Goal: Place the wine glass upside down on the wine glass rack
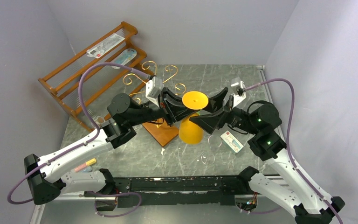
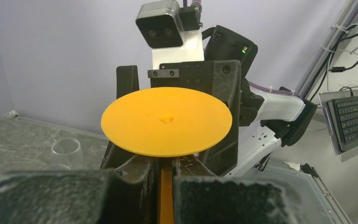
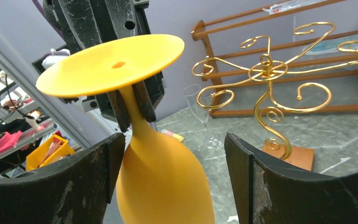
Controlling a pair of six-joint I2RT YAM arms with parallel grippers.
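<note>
**Top external view.** The wine glass (image 1: 195, 100) is orange and opaque. It hangs upside down above the surface (image 1: 242, 79), foot up and bowl down, just in front of the wine glass rack (image 1: 154, 74). The left hand (image 1: 179, 112) is closed on the stem just under the foot. The right hand (image 1: 200, 111) faces it from the other side with its jaws spread wide.

Judged progress:
- The glass is lifted and inverted.
- It is not yet on the rack, and no part of it touches the gold wire arms.
- What is left is to pass the glass to the right hand, slide the stem into one scroll arm, let the foot seat on the wire, and release.

The surface is grey-green marbled stone between pale lilac walls. It carries a stepped wooden shelf (image 1: 93, 65) at the back left, a printed card (image 1: 233, 141) near the right arm, and a clear glass (image 1: 207, 158) near the front.

**Left wrist view.** The left pads (image 2: 74, 196) meet on the orange stem, which rises between them to the flat round foot. The right hand stands behind the foot. A keyboard (image 2: 354, 121) sits beyond the right wall.

**Right wrist view.** The two right fingers (image 3: 270, 186) stand apart on either side of the bowl, and contact cannot be determined. The rack stands on its orange-brown base to the right, well clear of the glass. Its scroll arms hold nothing. A yellow bin (image 3: 46, 151) shows outside the cell at the left.
</note>
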